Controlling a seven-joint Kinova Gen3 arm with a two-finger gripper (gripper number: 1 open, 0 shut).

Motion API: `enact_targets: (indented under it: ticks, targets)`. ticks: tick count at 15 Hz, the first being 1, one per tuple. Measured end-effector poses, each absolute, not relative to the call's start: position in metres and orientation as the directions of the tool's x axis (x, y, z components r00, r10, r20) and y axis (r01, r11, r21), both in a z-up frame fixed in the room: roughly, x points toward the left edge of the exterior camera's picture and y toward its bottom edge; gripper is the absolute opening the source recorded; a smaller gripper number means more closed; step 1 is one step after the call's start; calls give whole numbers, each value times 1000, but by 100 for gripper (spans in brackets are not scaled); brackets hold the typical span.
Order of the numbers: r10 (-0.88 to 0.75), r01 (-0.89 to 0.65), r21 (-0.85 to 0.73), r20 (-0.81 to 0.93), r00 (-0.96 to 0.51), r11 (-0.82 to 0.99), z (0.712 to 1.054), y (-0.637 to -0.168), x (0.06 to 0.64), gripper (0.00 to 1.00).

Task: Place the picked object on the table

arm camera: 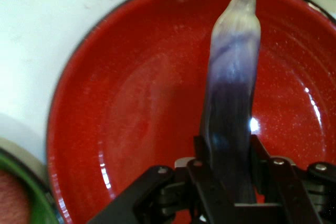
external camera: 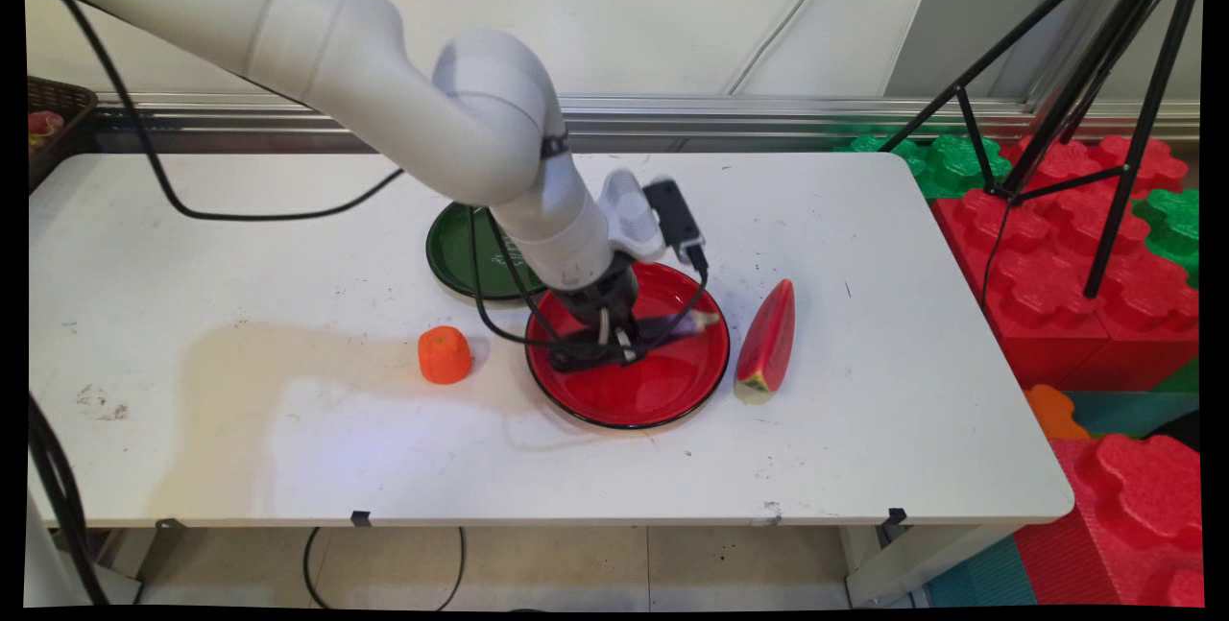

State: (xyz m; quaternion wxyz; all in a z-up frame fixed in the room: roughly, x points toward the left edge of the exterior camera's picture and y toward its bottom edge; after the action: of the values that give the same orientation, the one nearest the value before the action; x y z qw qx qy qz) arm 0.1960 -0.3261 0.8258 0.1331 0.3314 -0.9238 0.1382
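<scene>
Over the red plate (external camera: 662, 391), the gripper (external camera: 614, 345) pinches a purple eggplant (external camera: 677, 325).
Nearest on the white worktop (external camera: 864, 448) sits an orange toy fruit (external camera: 445, 355), left of the red plate and apart from it. In the hand view the gripper's fingers (arm camera: 207, 174) press on both sides of the eggplant's dark end, its pale tip reaching out toward the plate's rim. A watermelon slice (external camera: 768, 343) lies just right of the plate. Farther back, a green plate (external camera: 456, 251) lies just behind the red one, partly hidden by the arm.
</scene>
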Motion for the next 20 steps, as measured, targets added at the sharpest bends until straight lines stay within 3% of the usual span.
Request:
enact_targets:
  ticks: [12,20]
  targets:
    - [-623,-736,-247,406,-669,630,946,-288,277,0]
    - [-720,-824,-264,400,-567,501,977,-248,355,0]
